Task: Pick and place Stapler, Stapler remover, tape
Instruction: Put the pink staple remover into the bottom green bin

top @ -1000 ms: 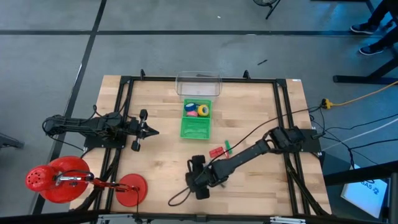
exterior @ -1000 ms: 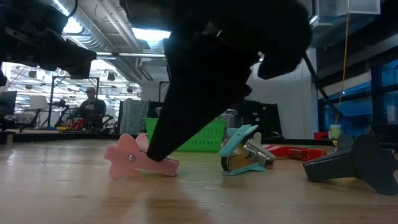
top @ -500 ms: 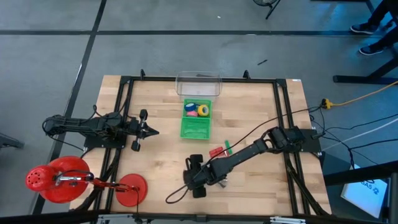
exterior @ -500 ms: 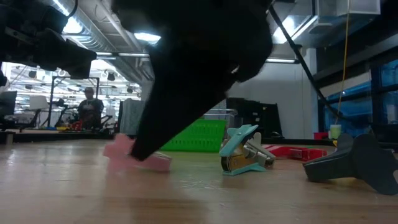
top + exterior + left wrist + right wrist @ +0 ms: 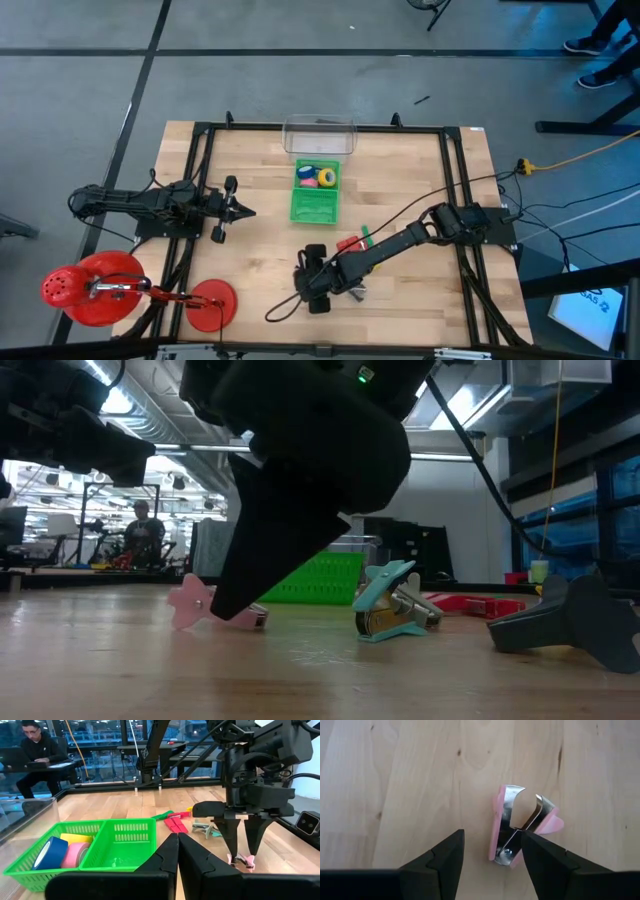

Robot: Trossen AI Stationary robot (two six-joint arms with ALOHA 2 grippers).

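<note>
We see the right gripper [image 5: 490, 855], fingers spread, straddling a pink staple remover [image 5: 520, 827]; a teal remover [image 5: 395, 600], red stapler [image 5: 174, 824] and green basket [image 5: 85, 851] lie nearby. Left gripper [image 5: 177, 847] clenched. No legible writing.

Right tool [image 5: 312, 290] low over table [image 5: 250, 290] — near green basket [image 5: 315, 205].

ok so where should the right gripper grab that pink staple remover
Probably across the pink staple remover at its two pink outer wings, coming straight down from above. It lies flat on the wooden table with the metal claws spread, so squeezing the wings gives flat faces. The right gripper, open, sits slightly off to one side.
</note>
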